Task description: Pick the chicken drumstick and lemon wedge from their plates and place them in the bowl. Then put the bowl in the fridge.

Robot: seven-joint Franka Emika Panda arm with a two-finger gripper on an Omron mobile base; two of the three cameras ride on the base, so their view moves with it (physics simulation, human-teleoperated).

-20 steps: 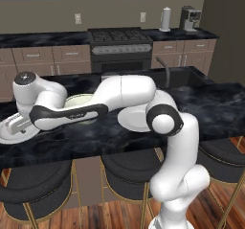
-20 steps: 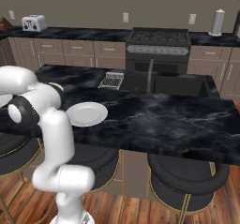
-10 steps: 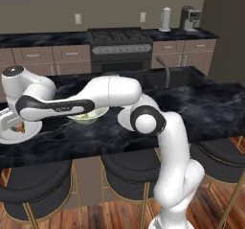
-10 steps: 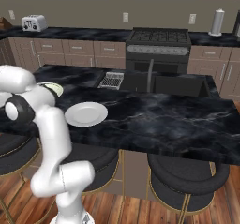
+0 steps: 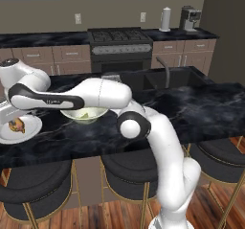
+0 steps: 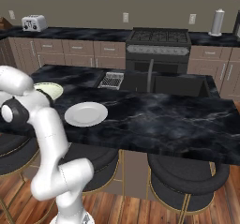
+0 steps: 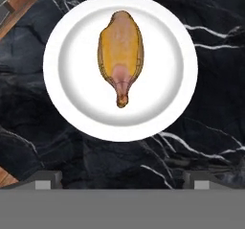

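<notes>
The chicken drumstick (image 7: 120, 51) is a golden-brown lump lying in the middle of a white plate (image 7: 62, 98). My gripper (image 7: 122, 179) hangs above and to one side of it, open, with its fingertips (image 7: 48, 177) wide apart and nothing between them. In the left base view this drumstick (image 5: 16, 125) and its plate (image 5: 29, 130) sit at the counter's left end, near my hand. The pale cream-green bowl (image 5: 84, 114) stands right of that plate with the lemon wedge (image 5: 88, 113) inside. The second plate (image 6: 86, 114) lies bare beside the bowl (image 6: 50, 90). The fridge is out of view.
My forearm (image 5: 52, 100) stretches level over the counter, just above the bowl. A sink with a faucet (image 5: 165, 70) is set in the island behind. Black stools (image 5: 36, 185) line the near edge. The counter edge and wood floor (image 7: 19, 3) lie close beside the drumstick plate.
My forearm has lifted and levelled out, uncovering the bowl, while the hand has risen and drawn back to the left. The jaws have stayed open.
</notes>
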